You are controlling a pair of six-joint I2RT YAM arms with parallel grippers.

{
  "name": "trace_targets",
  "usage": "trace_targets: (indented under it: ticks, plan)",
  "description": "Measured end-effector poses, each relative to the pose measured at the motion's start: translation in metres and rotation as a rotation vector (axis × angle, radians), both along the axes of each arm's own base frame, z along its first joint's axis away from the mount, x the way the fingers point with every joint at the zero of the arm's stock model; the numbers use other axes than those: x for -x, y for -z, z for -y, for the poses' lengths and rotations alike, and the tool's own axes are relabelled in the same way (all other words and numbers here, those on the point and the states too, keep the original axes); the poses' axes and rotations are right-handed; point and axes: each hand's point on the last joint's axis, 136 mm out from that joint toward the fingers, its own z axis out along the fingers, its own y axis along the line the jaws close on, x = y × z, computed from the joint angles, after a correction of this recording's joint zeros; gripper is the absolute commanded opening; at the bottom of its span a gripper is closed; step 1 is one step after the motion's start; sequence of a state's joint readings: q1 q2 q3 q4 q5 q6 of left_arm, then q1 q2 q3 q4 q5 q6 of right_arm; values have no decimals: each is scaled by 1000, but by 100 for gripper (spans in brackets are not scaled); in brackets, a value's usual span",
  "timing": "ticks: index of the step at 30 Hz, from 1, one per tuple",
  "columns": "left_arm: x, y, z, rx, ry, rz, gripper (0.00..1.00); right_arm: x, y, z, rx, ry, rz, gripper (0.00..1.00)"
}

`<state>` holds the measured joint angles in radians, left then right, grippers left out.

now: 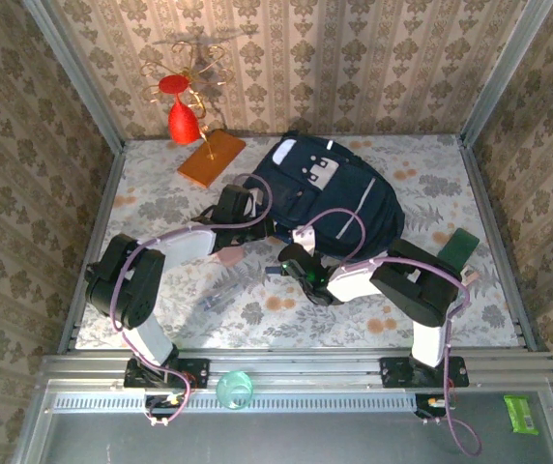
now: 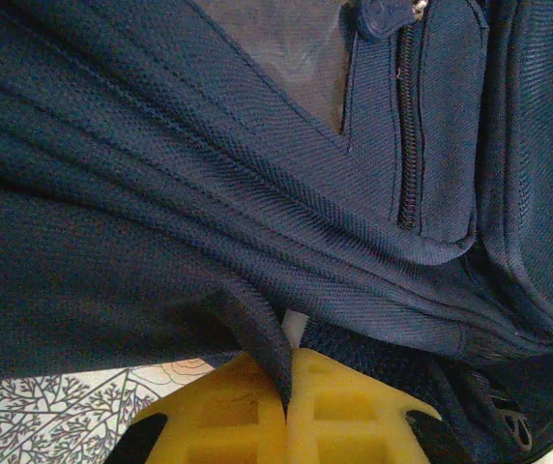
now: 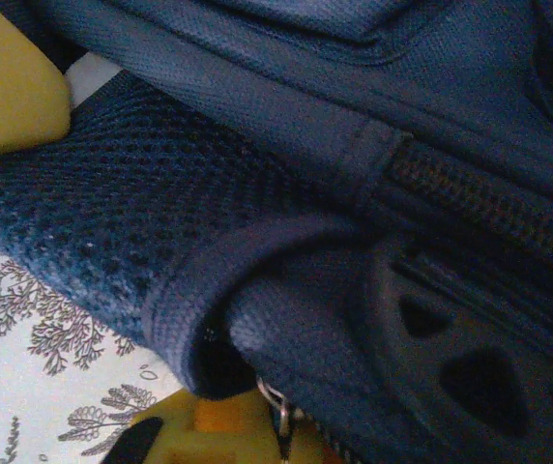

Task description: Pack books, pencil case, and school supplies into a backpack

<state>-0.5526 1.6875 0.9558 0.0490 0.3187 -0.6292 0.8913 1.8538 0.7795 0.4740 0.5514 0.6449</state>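
The navy backpack (image 1: 334, 198) lies flat in the middle of the table, grey-white patch toward the far wall. My left gripper (image 1: 257, 227) is at its near-left edge. Its yellow fingers (image 2: 228, 416) are shut on a fold of the backpack's fabric (image 2: 257, 329). My right gripper (image 1: 288, 254) is at the near edge of the backpack, just right of the left one. Its yellow fingers (image 3: 228, 430) are shut on a small metal zipper pull (image 3: 278, 411) beside a mesh pocket (image 3: 112, 222). A dark green book (image 1: 460, 246) lies right of the backpack. Clear stationery (image 1: 216, 299) lies near the front left.
An orange flat slab (image 1: 211, 158) and a red ornament on a wire stand (image 1: 184, 106) sit at the back left. Walls close the table on three sides. A teal round object (image 1: 235, 390) and a green packet (image 1: 521, 413) lie off the table in front.
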Motion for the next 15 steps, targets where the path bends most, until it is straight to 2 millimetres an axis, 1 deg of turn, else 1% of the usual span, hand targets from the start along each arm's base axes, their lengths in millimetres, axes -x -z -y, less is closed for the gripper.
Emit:
trace_targets:
  ticks: [4,11,15]
  plan:
    - [-2,0,-5,34,3,-16,0,9,-7,8,-30,7,-4,0]
    - [-8,3,-20,54,-18,-37,0,34,-9,37,-54,30,-46,0]
    - [-12,2,-27,62,-33,-42,0,40,-12,45,-68,37,-65,0]
